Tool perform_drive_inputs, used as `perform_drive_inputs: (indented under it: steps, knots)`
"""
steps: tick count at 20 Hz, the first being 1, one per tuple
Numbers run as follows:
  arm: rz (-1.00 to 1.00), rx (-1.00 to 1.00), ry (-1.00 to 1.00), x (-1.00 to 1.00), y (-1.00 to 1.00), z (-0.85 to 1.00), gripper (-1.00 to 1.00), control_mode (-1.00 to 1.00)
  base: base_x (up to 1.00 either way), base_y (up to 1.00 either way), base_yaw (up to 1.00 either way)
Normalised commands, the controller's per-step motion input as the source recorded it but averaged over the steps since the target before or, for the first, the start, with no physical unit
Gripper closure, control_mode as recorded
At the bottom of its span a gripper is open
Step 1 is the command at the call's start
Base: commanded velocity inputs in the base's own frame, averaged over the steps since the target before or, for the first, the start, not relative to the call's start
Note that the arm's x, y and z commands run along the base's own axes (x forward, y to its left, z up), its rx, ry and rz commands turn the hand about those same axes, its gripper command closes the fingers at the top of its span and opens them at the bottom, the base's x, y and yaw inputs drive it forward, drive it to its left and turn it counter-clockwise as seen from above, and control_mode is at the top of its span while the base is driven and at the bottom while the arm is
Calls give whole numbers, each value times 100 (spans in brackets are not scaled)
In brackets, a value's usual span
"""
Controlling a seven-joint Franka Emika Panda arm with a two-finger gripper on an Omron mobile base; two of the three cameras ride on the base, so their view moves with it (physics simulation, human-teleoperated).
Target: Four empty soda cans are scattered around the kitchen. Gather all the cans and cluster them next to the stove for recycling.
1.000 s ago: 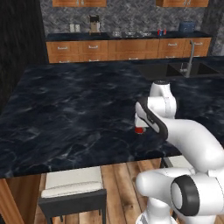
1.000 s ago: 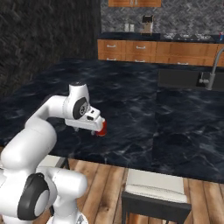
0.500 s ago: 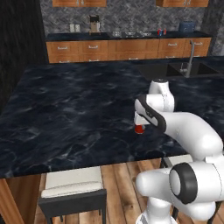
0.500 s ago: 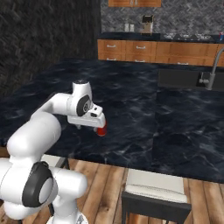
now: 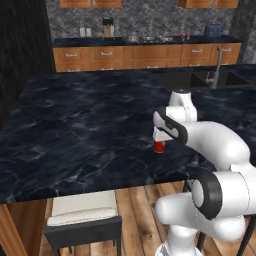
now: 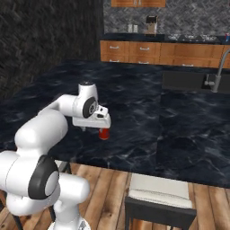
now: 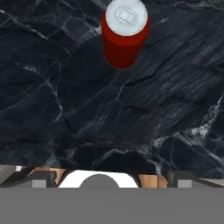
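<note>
Arm bent low, pincer (image 5: 161,140) open, pointing down.

dark marbled island counter (image 5: 75,130), white-veined, glossy. one red soda can (image 7: 125,33) upright on it near the front edge, silvery top. sink with faucet (image 6: 218,76) set into the far side.

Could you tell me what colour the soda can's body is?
Red, with a silvery top; the soda can shows best in the hand view.
</note>
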Motion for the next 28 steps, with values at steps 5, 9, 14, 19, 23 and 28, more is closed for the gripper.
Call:
perform_drive_inputs:
  steps: [5,9,14,19,23,28]
  knots:
    - [5,0,-1,29,-2,-2,-100,-100,0,0,0]
    - [4,0,0,22,-3,-1,-100,-100,0,0,0]
    - [1,0,0,20,0,-2,-100,-100,0,0,0]
    - [0,0,0,23,0,-5,-100,-100,0,0,0]
    - [0,0,0,23,0,-9,-100,-100,0,0,0]
    - [0,0,0,20,0,-12,-100,-100,0,0,0]
